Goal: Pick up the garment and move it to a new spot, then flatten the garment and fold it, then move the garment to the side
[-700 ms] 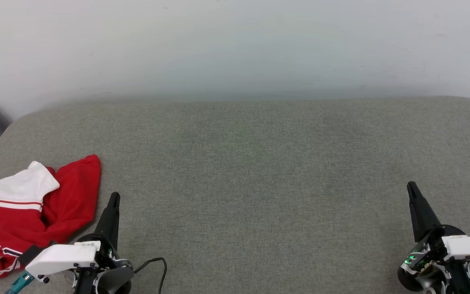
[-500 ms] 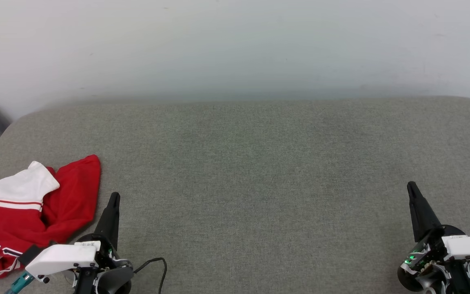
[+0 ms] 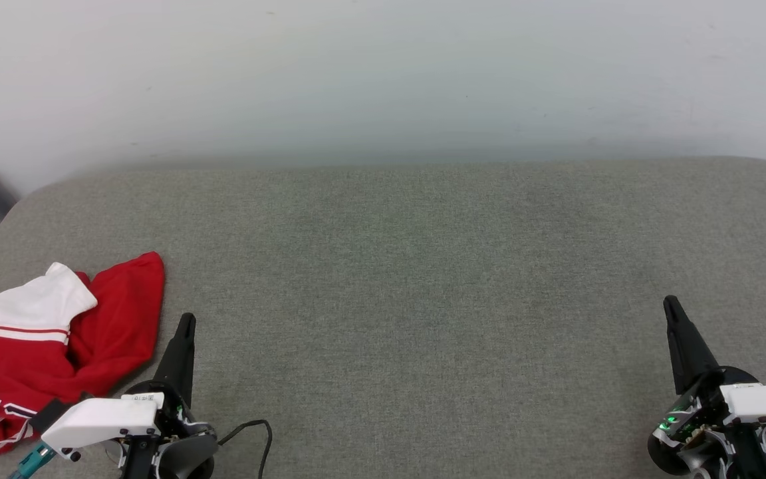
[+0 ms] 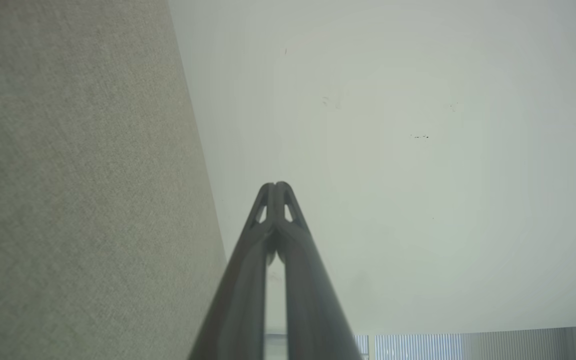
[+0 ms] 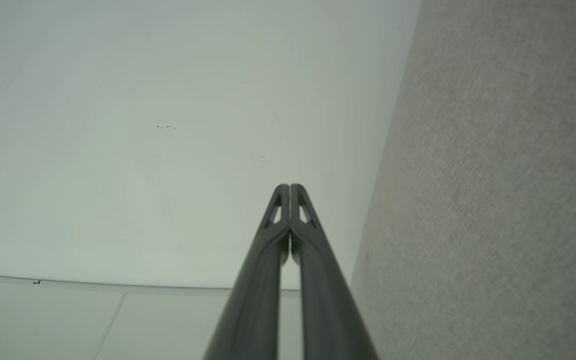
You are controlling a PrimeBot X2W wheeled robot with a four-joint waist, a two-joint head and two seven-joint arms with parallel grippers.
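Both pairs of jaws are pressed fully together with nothing between them. The left gripper [image 3: 185,320] points forward over bare fabric, and its wrist view shows the two dark fingers [image 4: 298,280] meeting at the tip. The right gripper [image 3: 670,305] stands the same way, closed and empty, well apart from the left one across the grey padded surface [image 3: 409,299].

The garment [image 3: 30,346] lies crumpled in a heap just beside the left gripper, on its outer side. Its nearest part is a red flap that reaches forward slightly past the fingertip. It is well apart from the right gripper. A white sleeve end with red stripes sits on top of the heap.

By its look the shirt is light, soft and limp: it should sag and bunch when lifted, and it is unlikely to slip or take harm. A pinch on a single layer may leave the rest trailing, so the better hold for the left jaws is the thick bunched fold at the middle of the heap, once they have opened. A thin black cable [image 3: 260,429] loops behind the left gripper, on its inner side
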